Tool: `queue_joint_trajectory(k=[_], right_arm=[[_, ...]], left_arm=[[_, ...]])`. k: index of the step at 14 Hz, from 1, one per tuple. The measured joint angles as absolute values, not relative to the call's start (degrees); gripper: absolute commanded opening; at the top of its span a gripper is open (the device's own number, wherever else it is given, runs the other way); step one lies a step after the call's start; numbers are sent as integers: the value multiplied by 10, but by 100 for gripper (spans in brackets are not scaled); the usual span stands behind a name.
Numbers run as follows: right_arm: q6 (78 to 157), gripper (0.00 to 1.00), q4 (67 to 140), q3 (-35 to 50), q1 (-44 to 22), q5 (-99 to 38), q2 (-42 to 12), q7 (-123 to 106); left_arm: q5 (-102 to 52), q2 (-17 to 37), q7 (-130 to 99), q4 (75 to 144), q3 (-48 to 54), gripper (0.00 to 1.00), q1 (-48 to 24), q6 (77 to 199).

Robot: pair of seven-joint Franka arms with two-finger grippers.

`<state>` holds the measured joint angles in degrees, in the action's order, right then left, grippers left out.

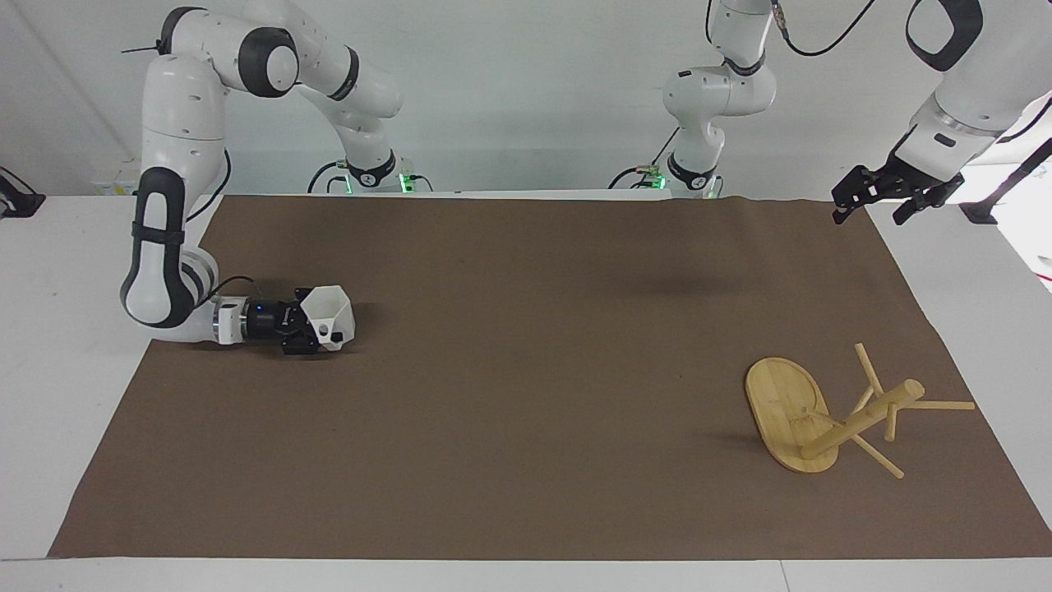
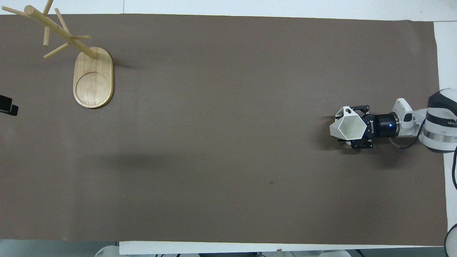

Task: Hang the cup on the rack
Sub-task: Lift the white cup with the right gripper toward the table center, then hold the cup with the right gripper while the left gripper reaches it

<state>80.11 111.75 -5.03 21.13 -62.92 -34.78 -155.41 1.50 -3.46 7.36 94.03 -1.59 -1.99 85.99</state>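
Low on the brown mat, the right hand [image 1: 306, 330] clamps the white faceted, hexagonal-rimmed cup [image 1: 329, 311].

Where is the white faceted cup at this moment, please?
The white faceted cup sits on the brown mat at the right arm's end of the table, gripped by the right gripper.

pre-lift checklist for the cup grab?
1. Right gripper shut on the cup: ok.
2. Cup upright on the brown mat, at the right arm's end: ok.
3. Cup handle free of the fingers: cannot tell.
4. Rack standing, pegs bare, at the left arm's end: ok.
5. Mat between cup and rack unobstructed: ok.
6. Left gripper open, waiting off the mat's corner: ok.
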Motion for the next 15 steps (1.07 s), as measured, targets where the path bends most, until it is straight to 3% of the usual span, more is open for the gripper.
queue_joint_trajectory(k=[3, 6, 11, 15], right_arm=[[806, 32, 1118, -50, 183, -658, -337, -1530], [834, 33, 1118, -49, 103, -752, -309, -1447], [1022, 33, 1117, -44, -111, -938, -244, -1345], [1169, 33, 1103, -43, -255, -1048, -233, -1318]], left_arm=[[15, -35, 74, 940, -16, 100, -20, 860], [15, -35, 74, 940, -16, 100, -20, 860], [15, -35, 74, 940, -14, 100, -22, 859], [15, -35, 42, 940, -12, 100, -52, 861]])
